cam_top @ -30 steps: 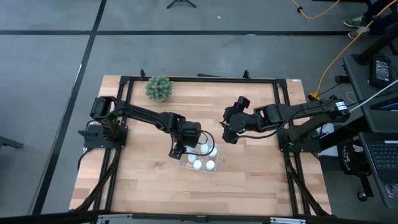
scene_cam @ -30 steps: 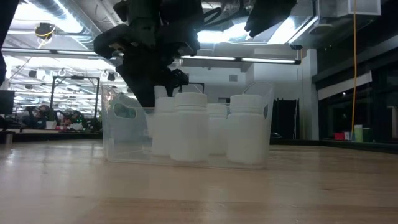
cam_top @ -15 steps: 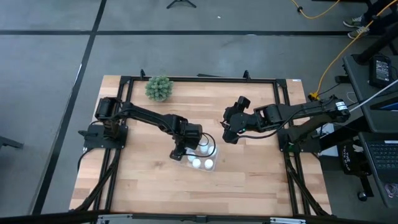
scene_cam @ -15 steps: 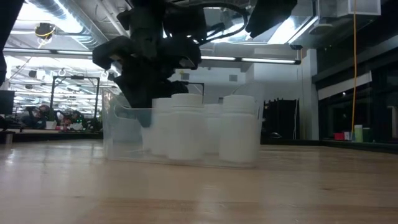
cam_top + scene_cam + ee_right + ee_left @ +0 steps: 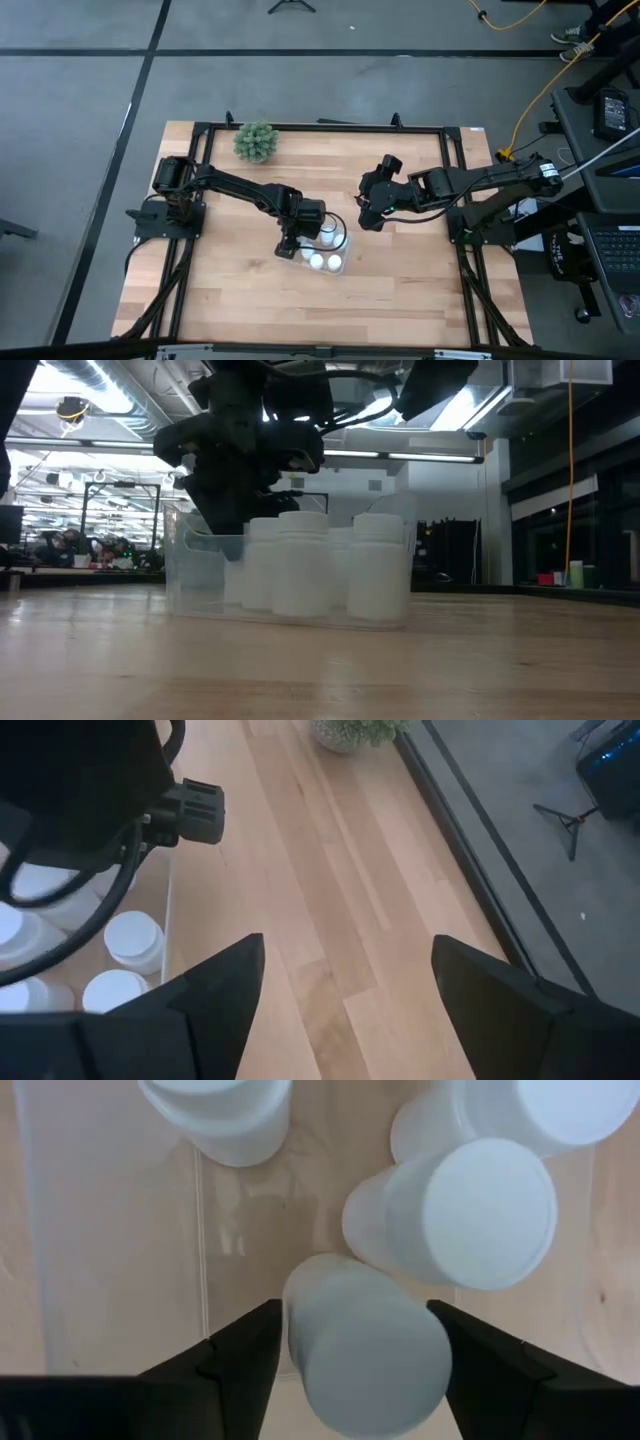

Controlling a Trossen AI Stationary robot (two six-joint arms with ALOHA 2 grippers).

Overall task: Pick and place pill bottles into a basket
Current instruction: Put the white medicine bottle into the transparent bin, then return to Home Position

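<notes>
The clear tray (image 5: pixel 343 252) lies mid-table with several white pill bottles standing in it (image 5: pixel 327 238) (image 5: pixel 316 262) (image 5: pixel 336 264); they also show in the low view (image 5: pixel 380 565). My left gripper (image 5: pixel 292 240) is over the tray's left part, opening around one more white bottle (image 5: pixel 365 1345) that is down between the tray's walls (image 5: pixel 200 1230). Whether that bottle stands on the tray floor is hidden. My right gripper (image 5: pixel 368 215) is open and empty above the table, up and to the right of the tray. My left gripper is letting go of the bottle's round side (image 5: pixel 300 1330) between its two fingers (image 5: pixel 240 1365), one on each side. The fingers come from above, pointing down. The bottle is upright, cap up, beside another bottle (image 5: pixel 455 1210) inside the tray.
A green bushy plant (image 5: pixel 256 141) stands at the table's far left. Black frame rails (image 5: pixel 320 127) run along the table's edges. Bare wood lies near and to the left of the tray.
My left gripper has opened around its bottle over the tray's left part. The tray with its standing bottles has slid a little toward the table's left edge.
</notes>
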